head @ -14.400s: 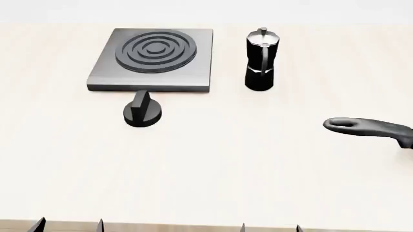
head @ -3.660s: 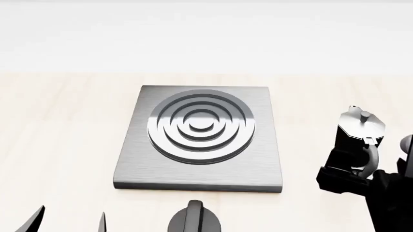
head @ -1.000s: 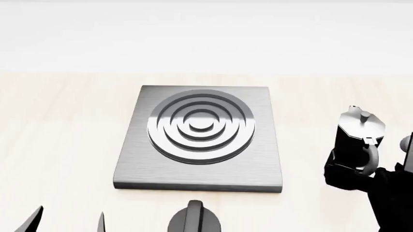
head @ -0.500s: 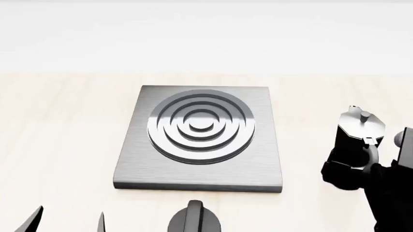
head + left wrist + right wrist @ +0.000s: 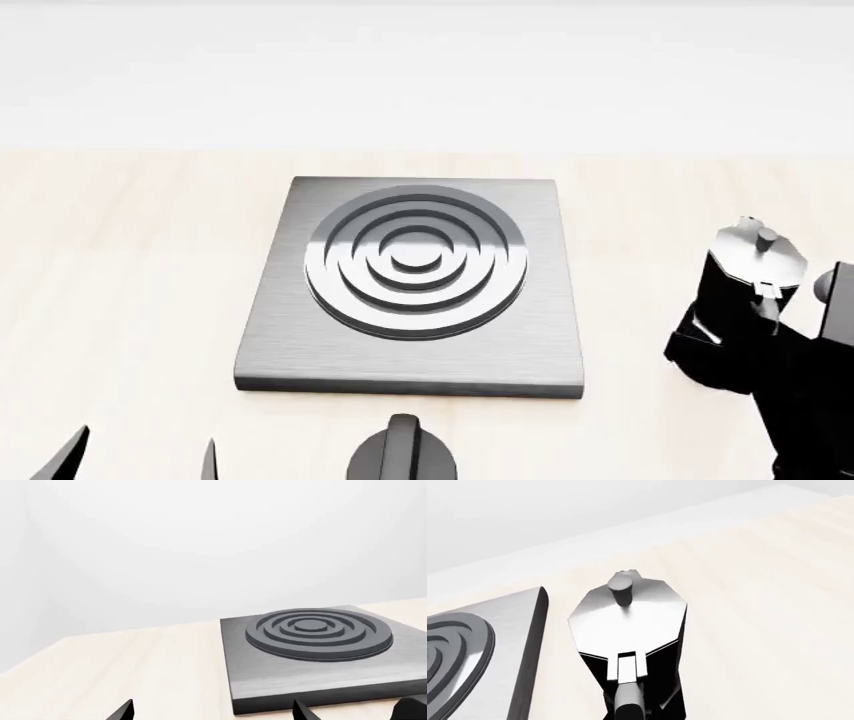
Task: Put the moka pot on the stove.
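Off the stove's [image 5: 414, 285] right edge, the moka pot [image 5: 747, 290] stands with my right gripper [image 5: 727, 350] at its handle; the jaws grip it. The left gripper [image 5: 213, 712] is wide open. A loose hold could tip the tall pot. Only the right wrist view shows its lid knob clearly.

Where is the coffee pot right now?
In the head view, the moka pot is at the right, beside the stove, not on it, with the right gripper at its handle.
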{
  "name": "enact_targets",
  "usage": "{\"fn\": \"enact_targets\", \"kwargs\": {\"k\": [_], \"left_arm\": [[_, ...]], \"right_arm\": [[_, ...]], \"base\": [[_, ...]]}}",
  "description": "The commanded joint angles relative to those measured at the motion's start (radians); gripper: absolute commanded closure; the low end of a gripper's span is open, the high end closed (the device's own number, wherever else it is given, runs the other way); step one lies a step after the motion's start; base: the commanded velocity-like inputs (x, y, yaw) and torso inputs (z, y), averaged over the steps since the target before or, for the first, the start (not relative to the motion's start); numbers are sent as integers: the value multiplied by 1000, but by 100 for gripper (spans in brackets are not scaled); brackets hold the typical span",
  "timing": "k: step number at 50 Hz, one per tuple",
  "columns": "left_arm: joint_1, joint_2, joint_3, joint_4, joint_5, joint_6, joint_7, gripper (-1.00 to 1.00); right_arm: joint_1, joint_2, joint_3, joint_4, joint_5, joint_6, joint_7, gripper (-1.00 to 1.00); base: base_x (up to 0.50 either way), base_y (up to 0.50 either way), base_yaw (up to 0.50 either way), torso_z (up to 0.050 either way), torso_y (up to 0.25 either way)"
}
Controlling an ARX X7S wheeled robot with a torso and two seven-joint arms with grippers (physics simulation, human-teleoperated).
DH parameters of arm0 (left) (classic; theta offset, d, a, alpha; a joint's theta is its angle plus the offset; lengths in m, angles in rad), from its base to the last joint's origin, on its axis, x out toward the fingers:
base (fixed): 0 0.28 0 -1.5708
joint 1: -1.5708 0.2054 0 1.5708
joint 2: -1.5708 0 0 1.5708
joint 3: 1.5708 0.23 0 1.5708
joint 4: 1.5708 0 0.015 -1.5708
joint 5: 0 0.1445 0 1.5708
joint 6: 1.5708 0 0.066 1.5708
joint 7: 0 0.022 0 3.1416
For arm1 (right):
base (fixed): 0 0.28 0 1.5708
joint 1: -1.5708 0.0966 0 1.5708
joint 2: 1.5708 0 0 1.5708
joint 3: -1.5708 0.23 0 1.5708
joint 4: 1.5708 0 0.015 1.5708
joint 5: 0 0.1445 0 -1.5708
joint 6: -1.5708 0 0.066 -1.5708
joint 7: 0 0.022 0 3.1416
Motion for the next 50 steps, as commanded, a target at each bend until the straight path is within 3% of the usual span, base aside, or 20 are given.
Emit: {"fn": "enact_targets", "kwargs": {"k": [1,13,22,50], "left_arm": [[-1,-2,4,0,2,1,-2,-100],[-2,-4,6,-2,0,6,-3,-100],[-3,-5,8,-4,-1,9,-3,-100],[-4,-7,12,-7,1,18,-15,-100]], "right_arm": [[-8,2,0,5,0,-7,-4,100],[-24,-17,-1,-12,-21,-56,40,100],[41,-68,-100,-208,-99,-79,121,100],[285,-159,-327,-28,-223,-153,117,100]], "base": [[0,0,0,0,0],[0,0,0,0,0],[0,0,0,0,2],[0,0,0,0,1]]}}
